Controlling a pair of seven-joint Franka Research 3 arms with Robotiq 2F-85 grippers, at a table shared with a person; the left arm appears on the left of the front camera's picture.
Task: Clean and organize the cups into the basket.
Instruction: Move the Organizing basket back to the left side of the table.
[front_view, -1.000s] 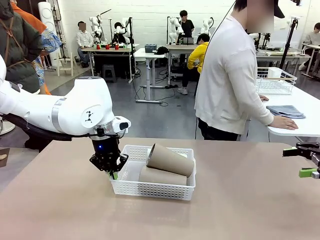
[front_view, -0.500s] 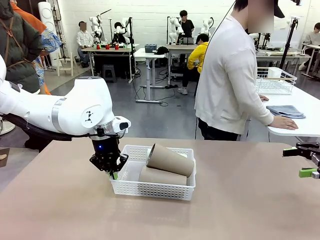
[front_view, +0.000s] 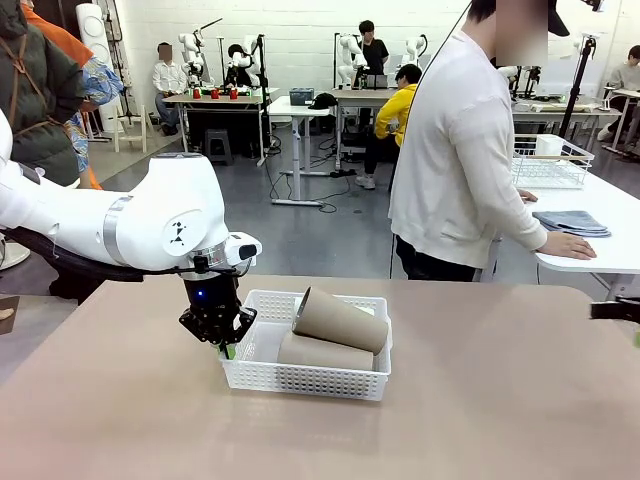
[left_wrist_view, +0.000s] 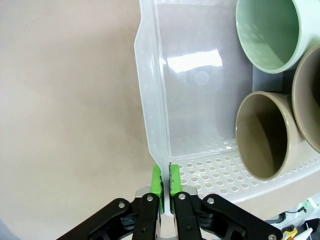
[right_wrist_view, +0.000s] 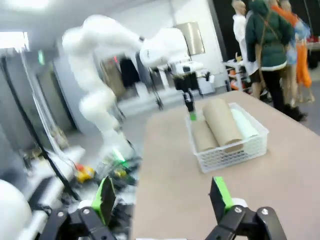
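The white lattice basket (front_view: 306, 378) sits left of the table's middle. Two tan-brown cups lie in it, one (front_view: 340, 318) stacked slantwise on the other (front_view: 325, 352). The left wrist view looks into the mouths of the mint green cup (left_wrist_view: 272, 32) and a tan cup (left_wrist_view: 265, 135). My left gripper (left_wrist_view: 162, 179) is shut on the basket's left wall (left_wrist_view: 150, 100), which is pinched between the green pads. My right gripper (right_wrist_view: 162, 197) hangs open with nothing in it, far to the right of the basket (right_wrist_view: 227, 152).
A person in a white top (front_view: 460, 150) stands at the far side, one hand resting on a neighbouring table by folded grey cloths (front_view: 572, 222) and a wire basket (front_view: 550, 160). Bare tabletop (front_view: 480, 410) stretches in front of and to the right of the basket.
My right gripper has drawn back to the right, almost out of the front view. The left gripper, basket and cups have not moved.
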